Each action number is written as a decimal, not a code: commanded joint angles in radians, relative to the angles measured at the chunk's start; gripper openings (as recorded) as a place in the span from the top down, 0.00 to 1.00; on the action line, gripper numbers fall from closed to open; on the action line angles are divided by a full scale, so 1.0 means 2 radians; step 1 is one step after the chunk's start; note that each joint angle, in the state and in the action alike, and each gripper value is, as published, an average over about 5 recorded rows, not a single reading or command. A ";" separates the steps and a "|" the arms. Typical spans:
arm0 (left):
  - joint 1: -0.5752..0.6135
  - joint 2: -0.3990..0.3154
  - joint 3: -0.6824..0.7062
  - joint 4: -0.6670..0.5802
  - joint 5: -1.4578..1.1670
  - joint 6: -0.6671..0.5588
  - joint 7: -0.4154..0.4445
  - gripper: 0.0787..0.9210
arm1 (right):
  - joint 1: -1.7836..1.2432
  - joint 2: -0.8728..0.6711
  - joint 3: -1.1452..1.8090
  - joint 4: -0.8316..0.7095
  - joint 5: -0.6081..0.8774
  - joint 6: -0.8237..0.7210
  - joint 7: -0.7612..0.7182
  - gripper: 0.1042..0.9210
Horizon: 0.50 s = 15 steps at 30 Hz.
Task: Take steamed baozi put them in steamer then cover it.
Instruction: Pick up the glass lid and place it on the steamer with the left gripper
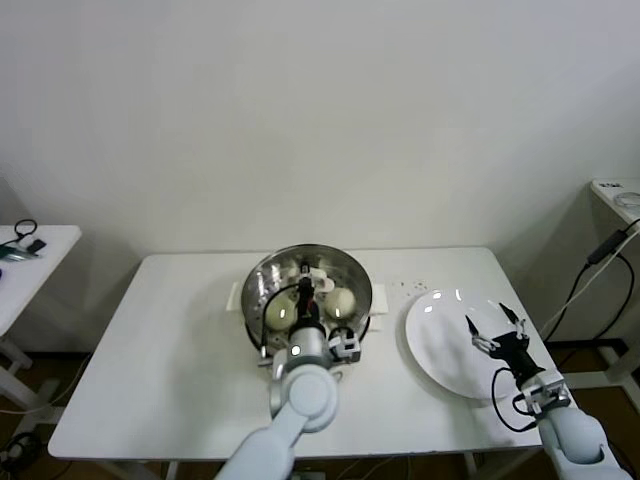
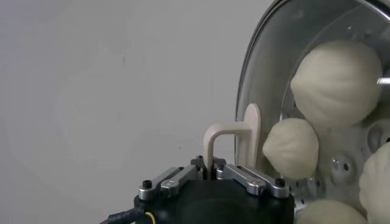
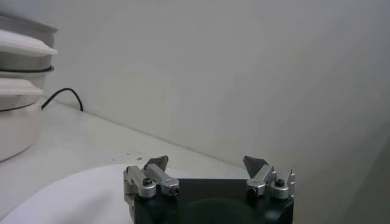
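The steamer stands mid-table on its white base. Cream-white baozi lie inside it; in the left wrist view several baozi show through the glass. The clear glass cover lies over the steamer. I cannot tell if its rim is fully seated. My left gripper is above the steamer's centre, shut on the cover's cream bar handle, as the left wrist view shows. My right gripper is open and empty above the white plate; it also shows in the right wrist view.
The white plate is empty at the table's right. The steamer's white base and a black cable show in the right wrist view. Side tables stand far left and far right.
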 commanded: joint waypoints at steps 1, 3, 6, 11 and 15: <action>0.001 0.000 0.002 0.001 -0.006 0.024 0.000 0.92 | 0.000 0.001 0.001 0.000 -0.001 0.000 0.000 0.12; 0.002 0.002 0.002 0.001 -0.007 0.024 0.003 0.92 | 0.000 0.001 0.001 0.000 -0.001 0.000 -0.001 0.12; 0.001 0.005 0.002 -0.002 -0.012 0.024 0.008 0.92 | -0.002 0.001 0.001 0.001 -0.002 0.001 -0.002 0.12; -0.003 0.016 0.003 -0.011 -0.021 0.024 0.017 0.89 | -0.005 0.001 0.002 0.002 -0.002 0.001 -0.003 0.12; -0.004 0.030 0.005 -0.024 -0.032 0.024 0.021 0.77 | -0.006 0.001 0.004 0.002 -0.002 0.001 -0.004 0.12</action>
